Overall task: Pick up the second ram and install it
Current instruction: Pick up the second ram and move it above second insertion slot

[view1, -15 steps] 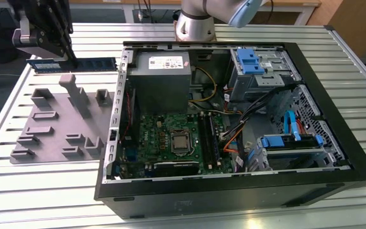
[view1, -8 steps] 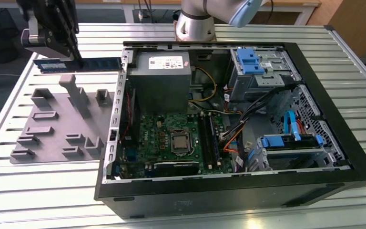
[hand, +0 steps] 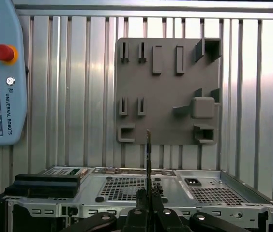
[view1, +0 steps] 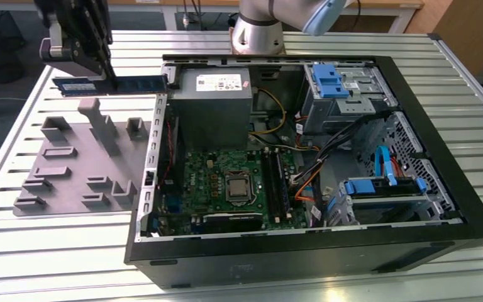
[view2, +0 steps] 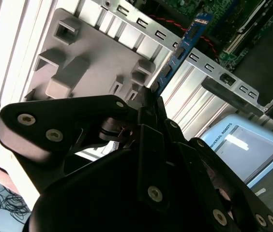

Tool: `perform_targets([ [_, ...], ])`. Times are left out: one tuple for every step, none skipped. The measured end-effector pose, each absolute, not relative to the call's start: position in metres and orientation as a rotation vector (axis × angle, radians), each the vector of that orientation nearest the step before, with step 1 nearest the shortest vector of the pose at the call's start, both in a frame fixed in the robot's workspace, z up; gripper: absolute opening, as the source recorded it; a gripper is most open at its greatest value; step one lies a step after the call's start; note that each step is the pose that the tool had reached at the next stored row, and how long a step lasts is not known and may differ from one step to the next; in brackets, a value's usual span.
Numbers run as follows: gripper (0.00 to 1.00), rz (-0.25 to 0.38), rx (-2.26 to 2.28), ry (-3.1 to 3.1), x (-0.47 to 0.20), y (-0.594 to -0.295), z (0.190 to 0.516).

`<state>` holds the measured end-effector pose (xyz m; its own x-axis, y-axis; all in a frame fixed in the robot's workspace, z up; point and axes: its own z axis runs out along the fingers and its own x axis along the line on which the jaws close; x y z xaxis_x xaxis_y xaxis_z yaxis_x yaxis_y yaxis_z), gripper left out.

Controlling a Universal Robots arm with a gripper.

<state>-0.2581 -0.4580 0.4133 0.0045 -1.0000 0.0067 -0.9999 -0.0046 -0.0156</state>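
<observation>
Tool (view1: 105, 70) has its fingers pinched tight on the blue ram stick (view1: 136, 83), grabbing it roughly mid-length, up around 10 o'clock in the exterior view. The stick is held level and standing on its long edge. One end points at the back corner of the case, and it sits well above the desk. In the second wrist view the stick (view2: 185, 43) pokes out past the tool (view2: 151, 99) toward the case's metal rim. In the first wrist view the stick (hand: 148, 154) is edge-on, just a thin line coming up out of the tool (hand: 148, 195).

Everything else, big to small:

- The desk (view1: 57, 258) is all metal slats.
- The black computer case (view1: 309, 261) lies open-side-up and covers the middle through 3 o'clock.
- A grey holder plate (view1: 65, 170) with little brackets sits at 9 o'clock, just beside the case wall, and the stick is clear of it.
- Inside the case, the grey power supply (view1: 212, 107) is on the 12 o'clock side.
- The green motherboard (view1: 216, 170) is right at 6 o'clock from the power supply.
- Blue drive brackets sit at 1 o'clock (view1: 334, 80) and 4 o'clock (view1: 376, 187).
- A pendant (hand: 1, 96) with a red button (hand: 4, 52) lies on the slats in the first wrist view.
</observation>
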Motion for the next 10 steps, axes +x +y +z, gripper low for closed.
perform_targets([
  [0.14,-0.025,-2.222,2.212,-0.257,-0.458,0.413],
  [0.14,-0.025,-2.222,2.212,-0.255,-0.458,0.413],
  [0.14,-0.025,-2.222,2.212,-0.254,-0.458,0.413],
  [0.14,-0.025,-2.222,2.212,-0.252,-0.458,0.413],
  [0.14,-0.025,-2.222,2.212,-0.251,-0.458,0.413],
  [0.14,-0.025,-2.222,2.212,-0.250,-0.458,0.413],
  [0.14,-0.025,-2.222,2.212,-0.248,-0.458,0.413],
  [0.14,-0.025,-2.222,2.212,-0.247,-0.458,0.413],
  [0.14,-0.025,-2.222,2.212,-0.246,-0.458,0.413],
  [0.14,-0.025,-2.222,2.212,-0.244,-0.458,0.413],
])
